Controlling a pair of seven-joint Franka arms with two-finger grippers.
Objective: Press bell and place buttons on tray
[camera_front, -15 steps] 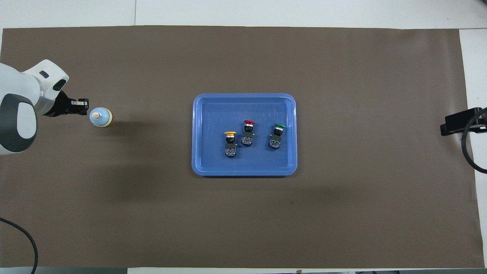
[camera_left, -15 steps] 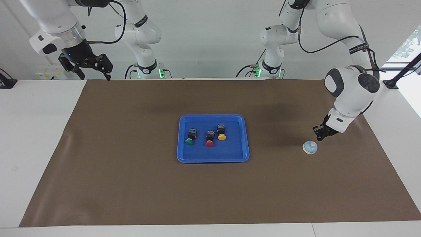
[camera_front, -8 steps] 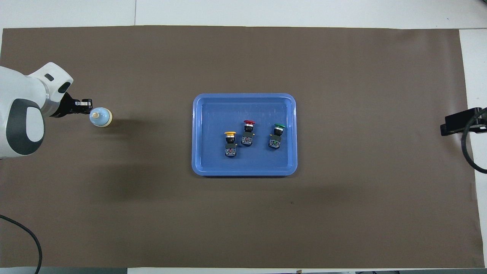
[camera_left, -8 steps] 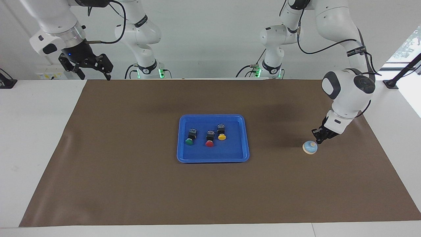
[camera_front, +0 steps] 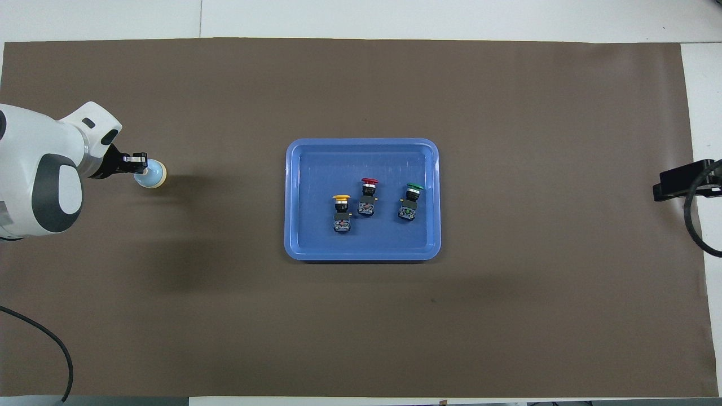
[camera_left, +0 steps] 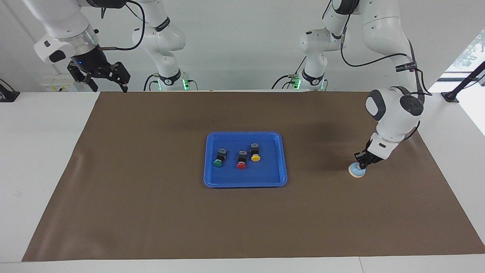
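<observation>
Facing view | left claw (camera_left: 361,163) clenched, tips on bell (camera_left: 356,171) at tray's (camera_left: 282,159) three o'clock, fist suits pressing | buttons (camera_left: 241,158) lie in tray, I judge placement done | right claw (camera_left: 101,76) released, waiting above desk (camera_left: 38,151).

I see a white counter (camera_left: 45,159) covered almost edge to edge by a flat brown paper mat (camera_left: 151,212). On the mat, mid-counter, sits a shallow rectangular bright-blue plastic tray (camera_left: 245,184). Well apart from it, toward the left arm's end, a small light-blue dome bell with a cream base (camera_left: 356,172) rests on the mat.
</observation>
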